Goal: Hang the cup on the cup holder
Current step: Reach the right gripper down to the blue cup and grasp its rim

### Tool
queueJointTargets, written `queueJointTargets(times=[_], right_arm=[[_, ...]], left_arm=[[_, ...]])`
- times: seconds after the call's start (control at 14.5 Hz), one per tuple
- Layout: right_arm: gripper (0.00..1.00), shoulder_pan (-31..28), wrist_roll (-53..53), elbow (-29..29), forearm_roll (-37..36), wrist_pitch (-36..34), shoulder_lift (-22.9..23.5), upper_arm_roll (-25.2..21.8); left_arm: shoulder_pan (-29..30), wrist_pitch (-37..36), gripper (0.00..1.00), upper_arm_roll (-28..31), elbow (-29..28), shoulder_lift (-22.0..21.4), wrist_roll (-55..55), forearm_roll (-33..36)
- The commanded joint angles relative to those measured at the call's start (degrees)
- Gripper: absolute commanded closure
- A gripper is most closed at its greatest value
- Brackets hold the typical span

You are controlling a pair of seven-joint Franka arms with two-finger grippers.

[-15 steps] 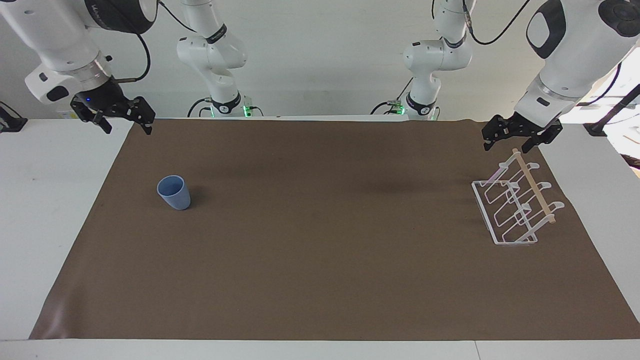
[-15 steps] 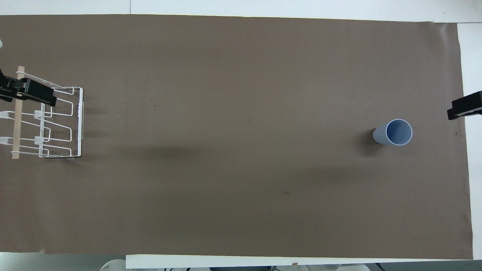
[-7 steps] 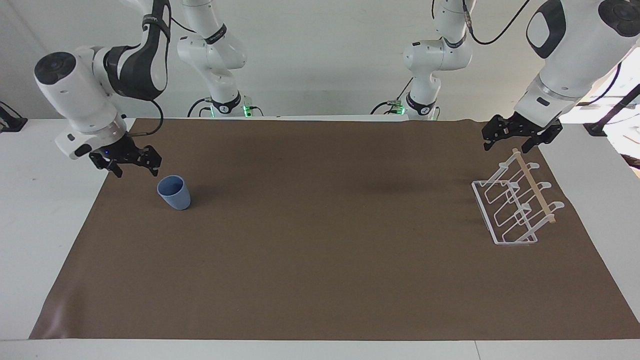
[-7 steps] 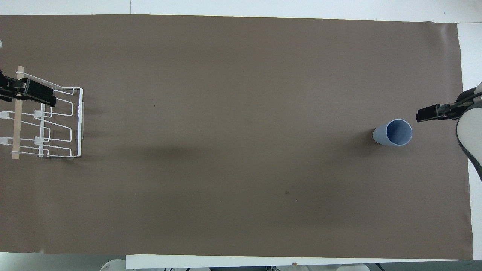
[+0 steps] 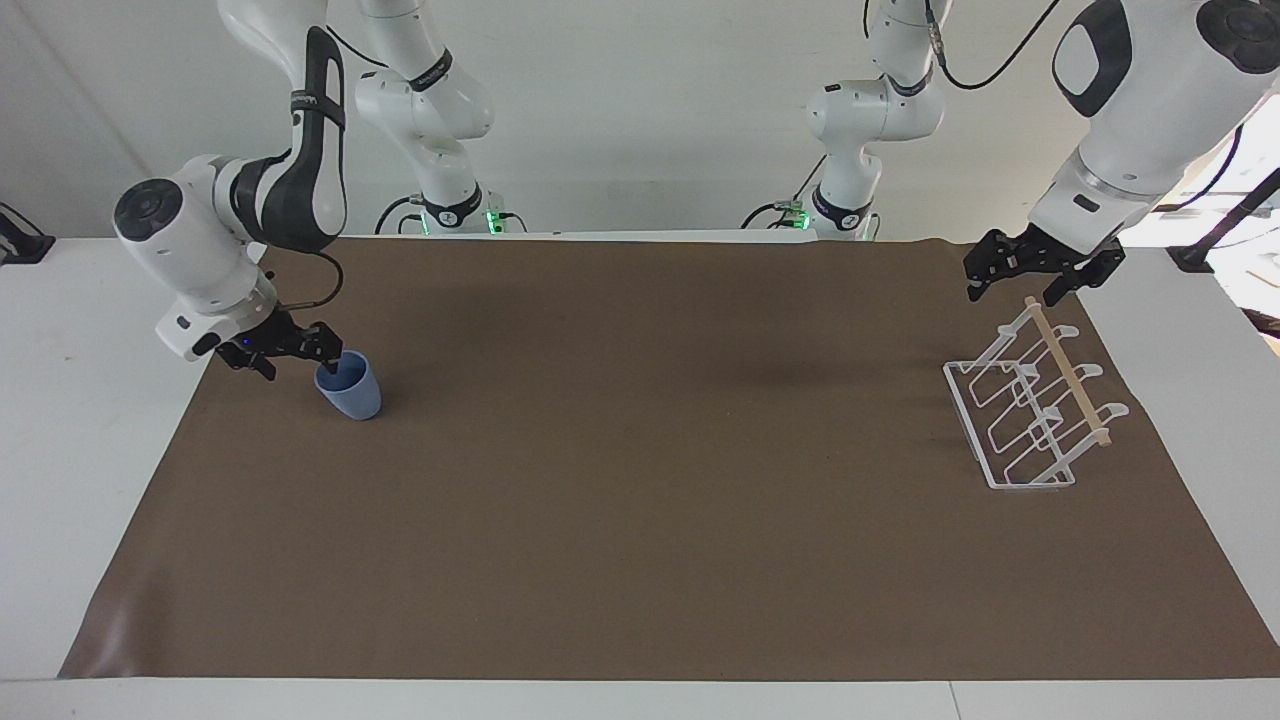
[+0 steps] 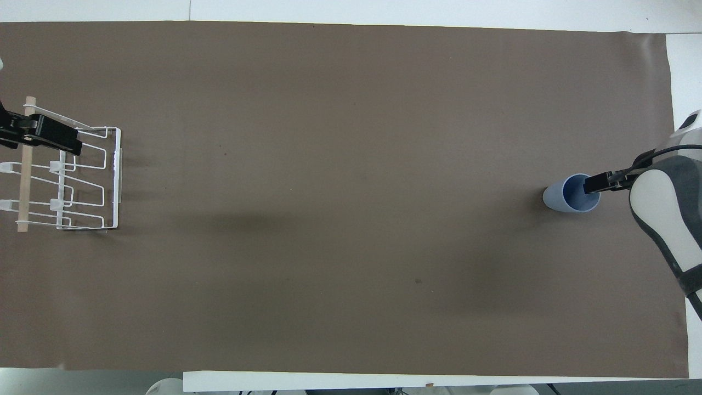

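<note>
The light-blue cup (image 5: 352, 392) stands upright on the brown mat toward the right arm's end of the table; it also shows in the overhead view (image 6: 564, 197). My right gripper (image 5: 298, 366) is open and low at the cup's rim, with one finger over the cup's mouth and the other outside it; in the overhead view the right gripper (image 6: 606, 181) reaches over the mouth. The white wire cup holder (image 5: 1030, 415) with its wooden bar stands at the left arm's end, also in the overhead view (image 6: 82, 175). My left gripper (image 5: 1018, 288) (image 6: 38, 136) waits open above the holder's end.
A brown mat (image 5: 640, 520) covers most of the white table (image 5: 70, 420). The two arm bases stand at the table's edge nearest the robots.
My right arm has swung down from high over the table's corner to the cup, bringing one finger over the cup's mouth. The left arm, cup and holder have not moved.
</note>
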Motion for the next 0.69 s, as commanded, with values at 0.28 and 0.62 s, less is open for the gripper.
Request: queueJointTargets(times=[0.28, 0.62], right_arm=[[0.46, -0.2, -1.8, -3.7, 1.2, 5.0, 1.0, 0.4], [1.00, 0.2, -1.6, -3.9, 1.2, 4.3, 0.9, 0.5]], left_arm=[[0.0, -0.9, 0.00, 0.0, 0.3, -0.4, -0.6, 1.0], [0.0, -0.9, 0.00, 0.0, 0.3, -0.4, -0.6, 1.0]])
